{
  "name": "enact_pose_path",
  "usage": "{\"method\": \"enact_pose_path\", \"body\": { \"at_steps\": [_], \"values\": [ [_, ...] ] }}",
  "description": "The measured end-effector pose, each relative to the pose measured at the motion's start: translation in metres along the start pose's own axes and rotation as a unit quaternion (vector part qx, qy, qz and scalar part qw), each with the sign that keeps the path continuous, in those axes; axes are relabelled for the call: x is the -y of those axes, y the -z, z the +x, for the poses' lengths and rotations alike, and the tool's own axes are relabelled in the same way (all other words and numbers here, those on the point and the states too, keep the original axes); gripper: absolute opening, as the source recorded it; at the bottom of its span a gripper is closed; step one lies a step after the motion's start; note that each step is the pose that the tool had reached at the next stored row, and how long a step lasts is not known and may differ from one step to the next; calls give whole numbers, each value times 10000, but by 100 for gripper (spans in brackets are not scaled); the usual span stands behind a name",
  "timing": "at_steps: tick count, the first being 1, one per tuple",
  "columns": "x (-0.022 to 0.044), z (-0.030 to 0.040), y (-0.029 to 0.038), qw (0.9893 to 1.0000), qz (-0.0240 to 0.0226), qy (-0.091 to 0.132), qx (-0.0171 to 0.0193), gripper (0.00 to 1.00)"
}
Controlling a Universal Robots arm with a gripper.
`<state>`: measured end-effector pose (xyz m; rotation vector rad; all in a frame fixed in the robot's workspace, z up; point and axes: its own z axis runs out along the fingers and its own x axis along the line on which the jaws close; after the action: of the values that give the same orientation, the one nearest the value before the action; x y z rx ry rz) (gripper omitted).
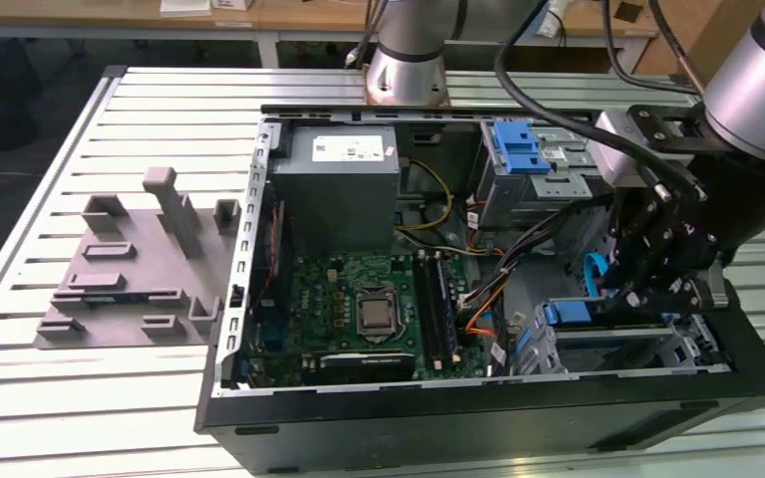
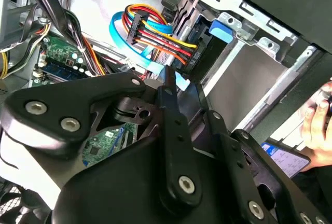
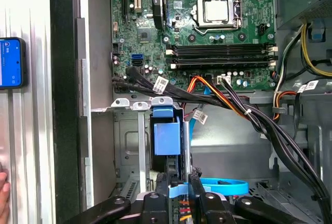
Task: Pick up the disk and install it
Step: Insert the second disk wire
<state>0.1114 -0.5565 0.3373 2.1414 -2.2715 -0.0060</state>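
the gripper (image 1: 648, 289) hangs inside the open computer case (image 1: 489, 418), low at the exterior view's right, close over the lower drive bay (image 1: 622, 334). in the first wrist view its two black fingers (image 3: 162, 182) stand close together, closed on a narrow upright thing with blue plastic on its edge – the disk (image 3: 167, 138), held on edge and sitting down in the metal bay (image 3: 127, 141). the fingers touch the blue frame on both sides; the gap between them is only as wide as that frame. in the second wrist view the black linkage (image 2: 171, 146) blocks the fingertips.

of the disk little shows: a blue plastic block and tab at its end and a dark thin body behind it; its label cannot be seen. a light blue flat cable (image 3: 223, 186) lies just beside it, and a bundle of black, orange and red wires (image 3: 218, 97) crosses above it.

going left to right in the exterior view: a grey moulded fixture (image 1: 136, 264) on the slatted table (image 1: 37, 398), then the green motherboard (image 1: 370, 309) below the grey power supply (image 1: 343, 184), then the upper cage with a blue latch (image 1: 522, 149), then the gripper. a hand (image 2: 317, 123) holds a phone (image 2: 282, 156) outside the case wall.
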Motion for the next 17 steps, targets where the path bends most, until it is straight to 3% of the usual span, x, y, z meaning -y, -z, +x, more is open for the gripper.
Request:
{"method": "enact_pose_path", "body": {
  "at_steps": [9, 11, 13, 17],
  "values": [
    [-2, 1, 91, 10000, -7, 0, 1, 29],
    [-2, 1, 92, 10000, -7, 0, 1, 16],
    [-1, 1, 94, 10000, -7, 0, -1, 11],
    [-2, 1, 93, 10000, -7, 0, 0, 11]
  ]
}}
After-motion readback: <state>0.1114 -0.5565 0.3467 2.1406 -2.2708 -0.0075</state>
